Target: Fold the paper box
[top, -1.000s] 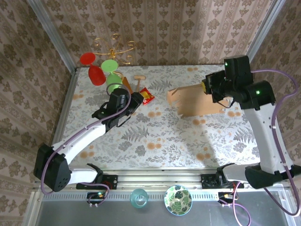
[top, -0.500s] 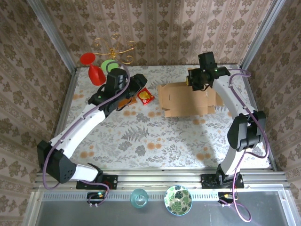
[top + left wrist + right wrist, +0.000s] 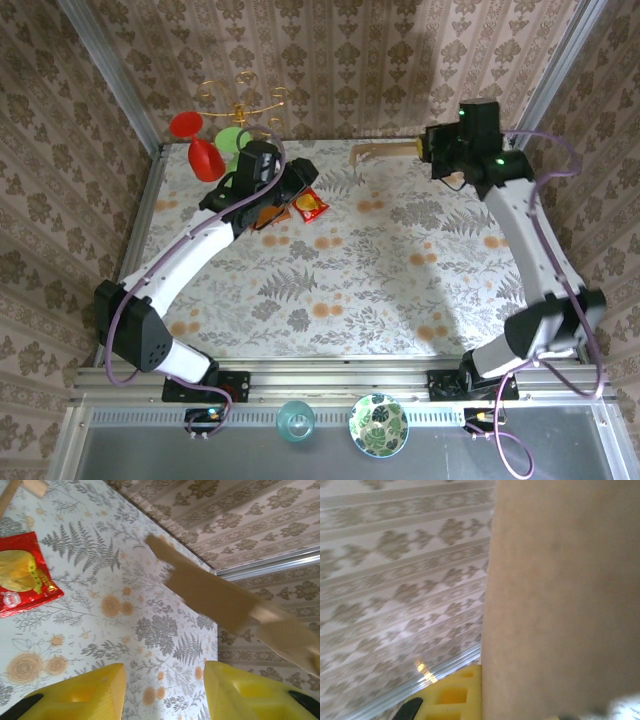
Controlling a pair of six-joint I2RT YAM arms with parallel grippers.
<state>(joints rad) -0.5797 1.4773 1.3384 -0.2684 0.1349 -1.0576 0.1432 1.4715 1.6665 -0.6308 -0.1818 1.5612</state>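
The paper box [image 3: 388, 150] is up at the far edge of the table [image 3: 400, 270], held in the right gripper [image 3: 432, 158] (right of centre). The packet [image 3: 311, 205] lies to its left, beside the left gripper [image 3: 298, 186].

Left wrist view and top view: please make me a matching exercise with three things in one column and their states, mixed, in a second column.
Things:
1. paper box
2. red-yellow packet
3. left gripper

States:
a. open, holding nothing
b. lying flat on the table
c. held in the air by the right gripper, near the far wall

Pairs: 1-c, 2-b, 3-a
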